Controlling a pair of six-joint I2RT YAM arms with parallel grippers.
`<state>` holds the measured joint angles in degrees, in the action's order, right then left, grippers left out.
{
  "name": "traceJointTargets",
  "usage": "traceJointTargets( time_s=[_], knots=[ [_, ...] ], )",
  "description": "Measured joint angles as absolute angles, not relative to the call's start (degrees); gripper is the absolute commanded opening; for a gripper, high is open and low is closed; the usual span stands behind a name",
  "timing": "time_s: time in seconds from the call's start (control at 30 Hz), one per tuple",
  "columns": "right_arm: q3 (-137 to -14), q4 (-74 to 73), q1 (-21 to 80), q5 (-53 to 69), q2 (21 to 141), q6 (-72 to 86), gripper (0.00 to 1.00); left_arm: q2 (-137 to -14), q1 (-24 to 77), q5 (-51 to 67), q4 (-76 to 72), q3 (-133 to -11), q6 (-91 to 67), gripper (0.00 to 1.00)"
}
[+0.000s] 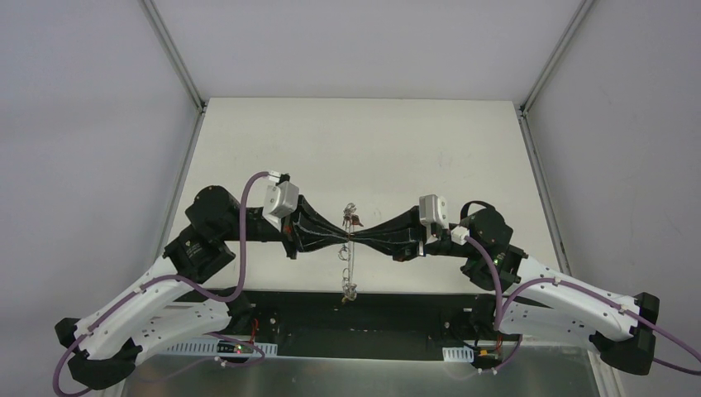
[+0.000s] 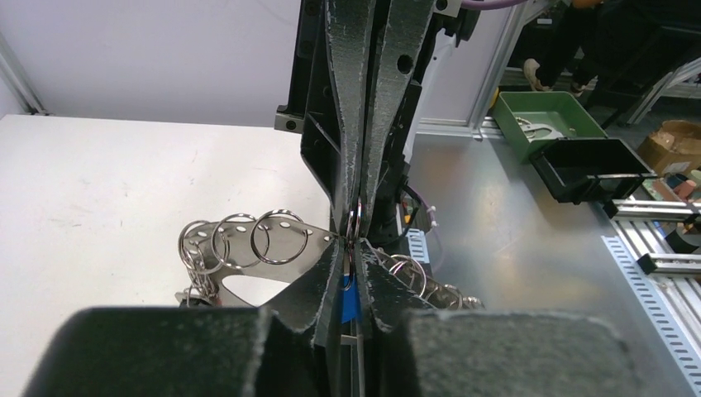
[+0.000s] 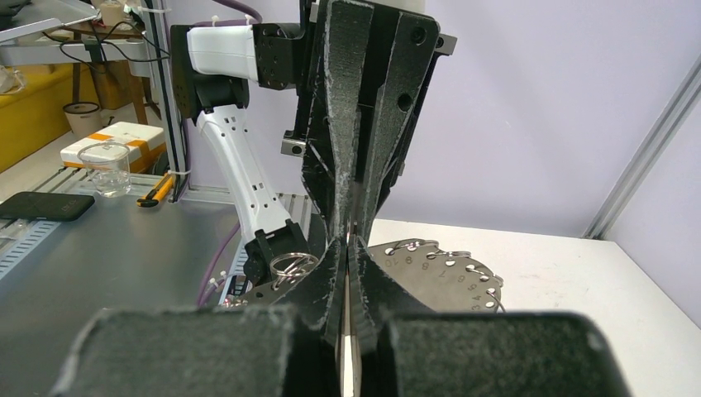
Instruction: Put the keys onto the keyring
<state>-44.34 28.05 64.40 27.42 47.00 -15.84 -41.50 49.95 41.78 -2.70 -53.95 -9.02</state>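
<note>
1. Blue key (image 2: pixel 348 303): a blue plastic head, low centre of the left wrist view. It hangs below the left gripper (image 2: pixel 350 255), whose rough black fingers stand almost together.
2. Ring (image 2: pixel 354 222): thin silvery wire, at the tips of the right gripper (image 2: pixel 358 207). Its tapered fingers are pressed together, tip to tip with the left.
3. Keyring (image 2: pixel 314 246): a flat, shiny, perforated metal band strung with split rings, just behind the tips at frame centre.
4. Table (image 2: pixel 99 182): matt white, on the left.

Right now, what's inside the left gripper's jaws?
A small ring sits at the left gripper's fingertips, with a blue key below the fingers. The fingers cover the key's blade and hide how it meets the ring.
</note>
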Motion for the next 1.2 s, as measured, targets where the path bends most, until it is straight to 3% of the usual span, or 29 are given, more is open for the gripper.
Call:
traceJointTargets(
  time_s=[0.57,0.63,0.87,1.1,1.2],
  knots=[
    [-44.62,25.41,64.58,26.04,46.63,-16.19,0.00,-41.82,50.33,39.07,0.64,-55.09,-7.88,0.00],
    [-45.32,23.14,64.66,25.54,46.48,-16.27,0.11,-42.11,50.41,38.33,2.37,-55.70,-7.86,0.00],
    [-49.52,11.75,64.77,24.73,44.88,-16.51,0.33,-43.53,50.65,35.44,8.60,-58.94,-7.68,0.00],
    [-53.63,-0.91,64.99,22.65,42.70,-16.60,0.44,-44.10,50.57,34.20,11.70,-59.57,-7.66,0.00],
    [-56.34,-8.29,65.01,20.84,43.62,-16.58,0.38,-45.28,50.57,34.44,13.72,-60.90,-7.66,0.00]
  ],
)
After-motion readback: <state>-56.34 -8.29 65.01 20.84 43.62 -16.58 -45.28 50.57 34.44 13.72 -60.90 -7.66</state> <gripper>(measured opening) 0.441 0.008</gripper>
